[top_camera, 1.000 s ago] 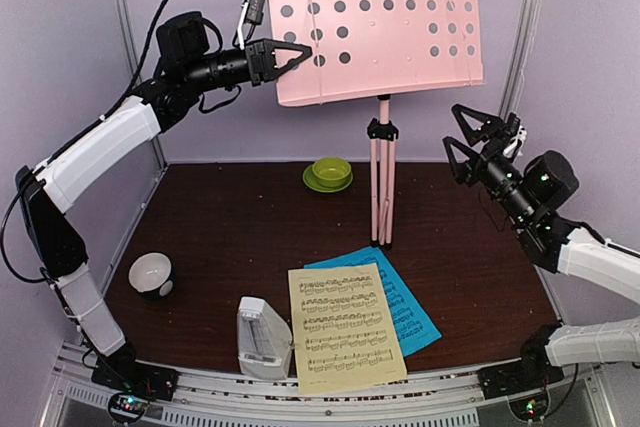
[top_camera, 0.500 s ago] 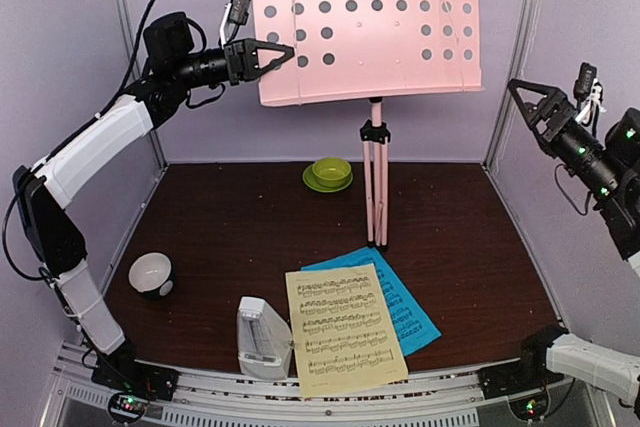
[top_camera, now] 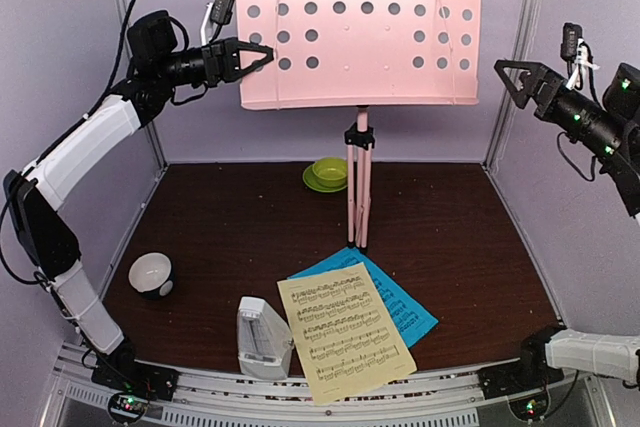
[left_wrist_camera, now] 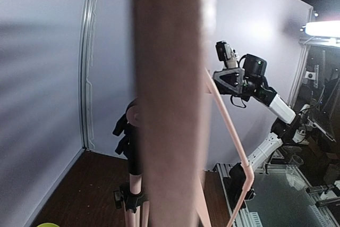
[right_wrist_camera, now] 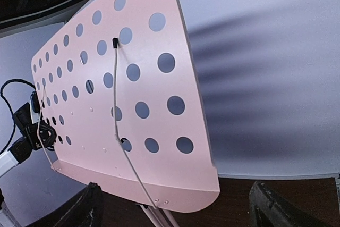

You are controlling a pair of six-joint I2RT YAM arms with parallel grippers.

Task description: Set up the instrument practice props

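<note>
At the near edge of the surface stands the metronome, upright, its right side just beside the yellow page; that page lies flat and overlaps the blue page behind it. To the left, well apart, sits a small white-and-black bowl (no part of this job). Further back the pink music stand's legs hang bunched together, not spread; whether their feet touch the surface I cannot tell. A green bowl on its saucer sits behind them by the back wall.

Highest is the stand's hole-punched panel. The left arm reaches to its left edge, and the left jaws are clamped tight on that edge; the left wrist view shows a blurred pink band up close. The right arm is raised to the right of the panel, apart from it; the right jaws gape nearly full width and hold nothing.

The step in hand looks like placing the stand, with 1 arm carrying it by the panel. With the legs folded it probably cannot stand alone, so the next move likely calls for the right jaws to steady it or spread the legs; the 2 pages and the metronome are not yet set up.

Both pages show printed staves of notes; no title, brand or label is legible.
</note>
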